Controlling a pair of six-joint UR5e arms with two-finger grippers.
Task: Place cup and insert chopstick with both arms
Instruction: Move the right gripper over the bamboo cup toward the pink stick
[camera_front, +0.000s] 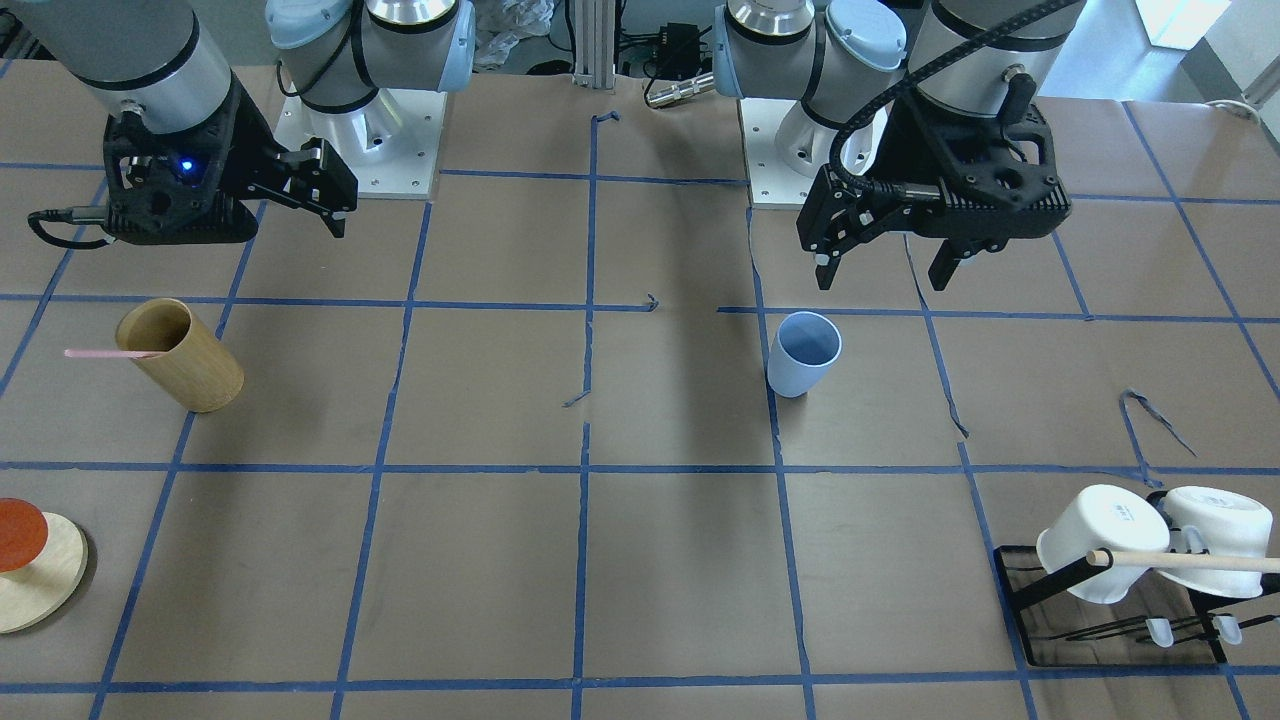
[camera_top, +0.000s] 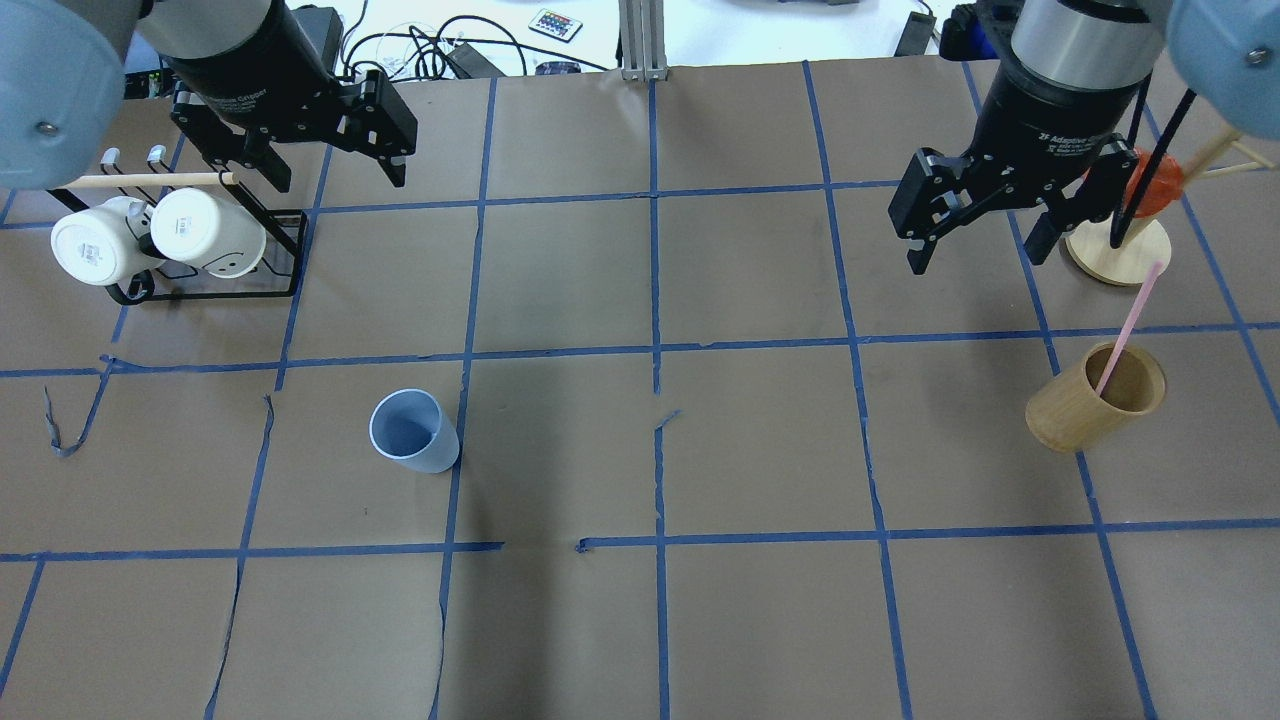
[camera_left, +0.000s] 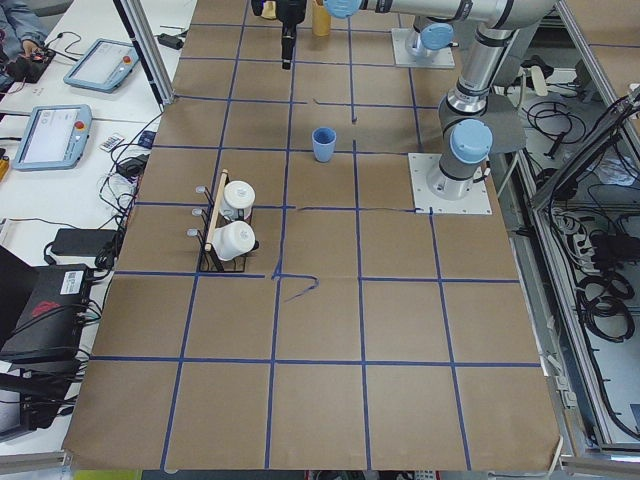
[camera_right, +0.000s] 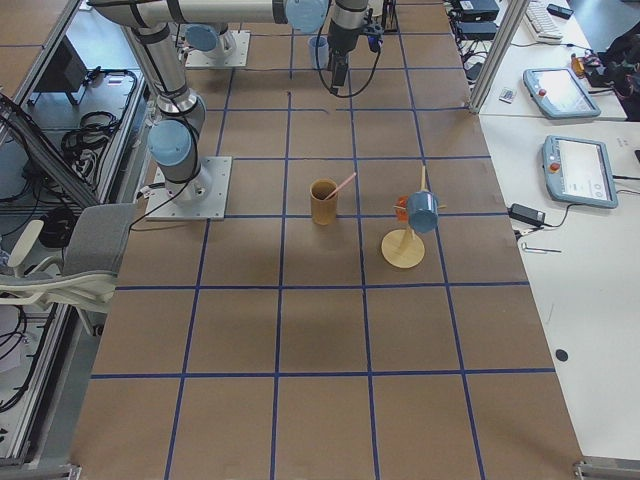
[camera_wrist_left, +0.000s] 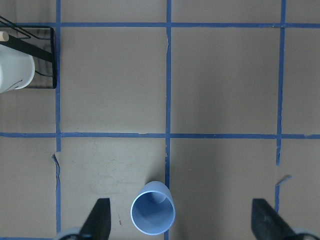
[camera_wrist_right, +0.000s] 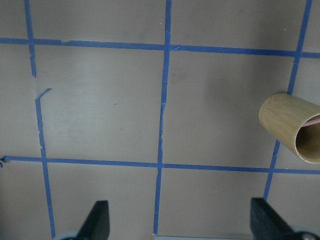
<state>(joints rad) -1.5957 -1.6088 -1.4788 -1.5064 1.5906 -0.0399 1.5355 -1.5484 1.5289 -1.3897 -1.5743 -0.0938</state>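
The light blue cup (camera_front: 803, 354) stands upright and empty on the brown table paper; it also shows in the overhead view (camera_top: 413, 431) and the left wrist view (camera_wrist_left: 153, 209). My left gripper (camera_front: 882, 275) (camera_top: 337, 178) hovers open and empty above the table, behind the cup. The pale pink chopstick (camera_front: 110, 353) (camera_top: 1130, 320) leans inside a tan bamboo cup (camera_front: 185, 358) (camera_top: 1095, 398) on my right side. My right gripper (camera_front: 335, 205) (camera_top: 978, 255) hovers open and empty, beside the bamboo cup (camera_wrist_right: 292, 125) and apart from it.
A black rack (camera_front: 1110, 640) (camera_top: 285, 290) with two white mugs and a wooden rod stands at my far left. A round wooden stand (camera_front: 40, 590) (camera_top: 1115, 255) with a red piece stands at my far right, close to the bamboo cup.
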